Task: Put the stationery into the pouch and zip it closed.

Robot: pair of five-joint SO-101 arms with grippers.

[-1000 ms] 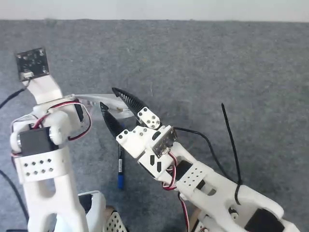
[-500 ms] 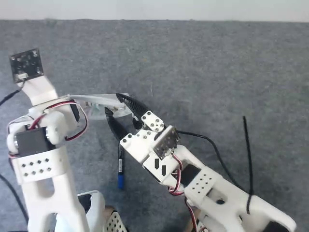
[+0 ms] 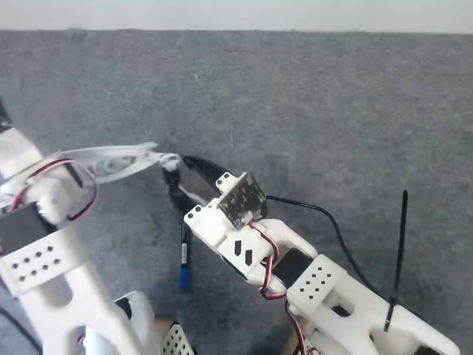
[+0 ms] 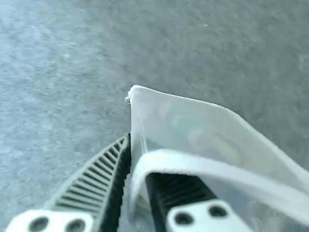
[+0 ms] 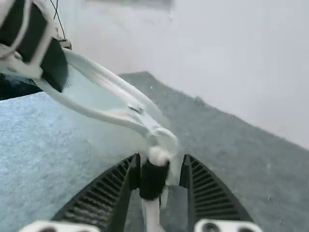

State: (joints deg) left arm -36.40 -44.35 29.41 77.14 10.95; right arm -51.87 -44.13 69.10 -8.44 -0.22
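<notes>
Grey, felt-like fabric covers the counter [image 3: 355, 96], with a pale wall behind it. At the near left, the left tool [image 4: 137, 164] is clamped on one edge of the translucent white pouch [image 4: 203, 135], and the pouch wall is pinched between its ribbed black fingers [image 4: 99, 181]. The pouch hangs above the counter and stretches from that tool towards the other arm. At its far end, the right tool [image 5: 159, 164] is part open around the zip pull [image 5: 153, 176], which sits between the two fingers. A pen [image 3: 183, 251] with a blue end lies on the counter below the right tool, outside the pouch and apart from it.
</notes>
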